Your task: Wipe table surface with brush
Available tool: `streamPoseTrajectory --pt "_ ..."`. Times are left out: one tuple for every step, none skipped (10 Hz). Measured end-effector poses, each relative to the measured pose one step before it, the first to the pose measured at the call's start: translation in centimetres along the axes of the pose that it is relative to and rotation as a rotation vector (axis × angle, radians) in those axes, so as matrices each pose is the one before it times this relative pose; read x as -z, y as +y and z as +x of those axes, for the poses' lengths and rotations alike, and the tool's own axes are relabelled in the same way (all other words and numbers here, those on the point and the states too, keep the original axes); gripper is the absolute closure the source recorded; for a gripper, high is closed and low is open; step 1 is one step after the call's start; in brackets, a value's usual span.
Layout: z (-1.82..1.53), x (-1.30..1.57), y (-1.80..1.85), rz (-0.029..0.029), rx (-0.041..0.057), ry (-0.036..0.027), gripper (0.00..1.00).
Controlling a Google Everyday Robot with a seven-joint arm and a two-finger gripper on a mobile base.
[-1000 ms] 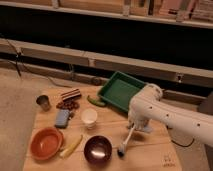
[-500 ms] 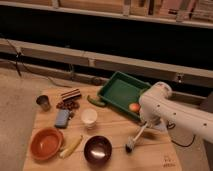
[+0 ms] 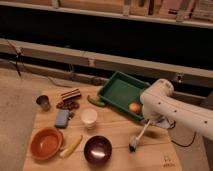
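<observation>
The table surface is a light tan wooden top with a small dark mark near its front right corner. The brush has a thin white handle and slants down to the left, its dark head resting on the table right of the dark bowl. My gripper sits at the end of the white arm, just in front of the green tray, and is shut on the top of the brush handle.
A green tray holding an orange ball stands at the back. Also on the table are a dark bowl, white cup, orange bowl, banana, blue sponge, metal cup and cucumber.
The arm and brush have shifted to the right; the brush head slid rightward across the table, away from the dark bowl. The other objects have not moved.
</observation>
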State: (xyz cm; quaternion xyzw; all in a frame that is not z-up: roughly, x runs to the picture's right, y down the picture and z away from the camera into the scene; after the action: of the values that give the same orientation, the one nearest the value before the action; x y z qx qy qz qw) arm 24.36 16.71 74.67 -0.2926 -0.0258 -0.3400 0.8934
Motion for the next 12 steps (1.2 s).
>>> streamPoseTrajectory --pt "-0.636 0.009 -0.624 0.00098 0.00938 -0.00646 1.00" --pt "-0.829 -0.004 -0.885 0.00169 0.01392 -0.00778 1.00" --pt "-1.457 -0.257 -1.232 0.00250 0.01945 -0.02205 1.00" --pt "-0.629 -0.243 -0.439 0.00065 0.00746 -0.01415 1.00" --pt "-0.992 -0.455 -0.439 -0.00017 0.00788 -0.02708 1.00" --pt "-0.856 -0.304 -0.314 -0.00007 0.01314 -0.02077 1.00" --pt "-0.606 -0.177 -0.140 -0.00057 0.00932 -0.01421 1.00" --pt "-0.551 -0.035 0.004 -0.00054 0.00597 -0.01387 1.00" --pt "-0.193 0.198 0.499 0.00135 0.00292 -0.02128 1.00" --pt "0.021 0.344 0.665 0.00196 0.00254 -0.01411 1.00" --pt "-0.213 0.392 0.909 0.00176 0.00322 -0.01894 1.00" --pt "-0.213 0.537 1.054 0.00026 0.00172 -0.01393 1.00"
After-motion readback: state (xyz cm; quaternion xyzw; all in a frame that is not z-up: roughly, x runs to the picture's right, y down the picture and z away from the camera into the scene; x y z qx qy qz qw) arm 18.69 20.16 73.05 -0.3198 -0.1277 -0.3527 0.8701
